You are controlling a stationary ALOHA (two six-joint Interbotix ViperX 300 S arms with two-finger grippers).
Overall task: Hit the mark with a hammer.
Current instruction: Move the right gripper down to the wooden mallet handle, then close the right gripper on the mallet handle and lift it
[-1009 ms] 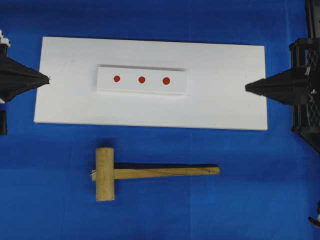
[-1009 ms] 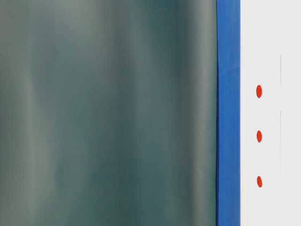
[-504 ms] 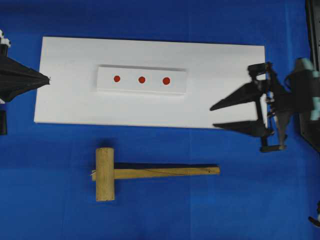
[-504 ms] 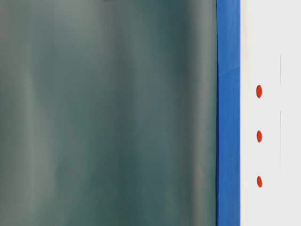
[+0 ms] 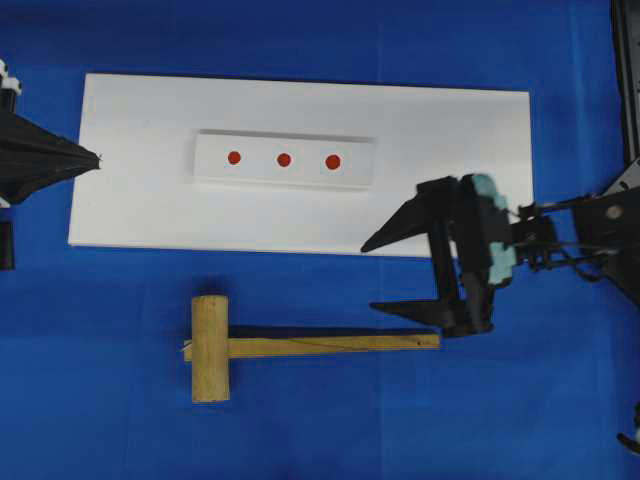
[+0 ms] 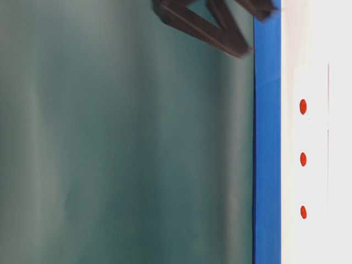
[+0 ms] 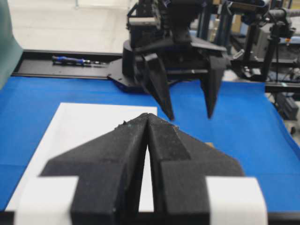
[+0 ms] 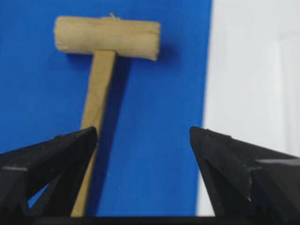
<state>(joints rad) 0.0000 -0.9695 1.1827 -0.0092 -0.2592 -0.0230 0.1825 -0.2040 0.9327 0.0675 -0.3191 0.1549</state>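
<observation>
Gaping R jaws above hammer [image 5: 290, 345] handle.

- A robotics lab bench, not a home or a shop.
- The table is covered by a blue cloth [image 5: 300, 420] with a plain white board [image 5: 450, 130] laid flat on it.
- In the left wrist view, black metal framing [image 7: 61, 65] edges the table.
- Behind it stand equipment racks with cables [image 7: 262, 42].
- A grey-green curtain [image 6: 121, 154] fills the table-level view.

left hand [image 7: 148, 117] shut | right hand [image 7: 190, 115] spread | perhaps hammer tip [image 7: 209, 146]
</observation>
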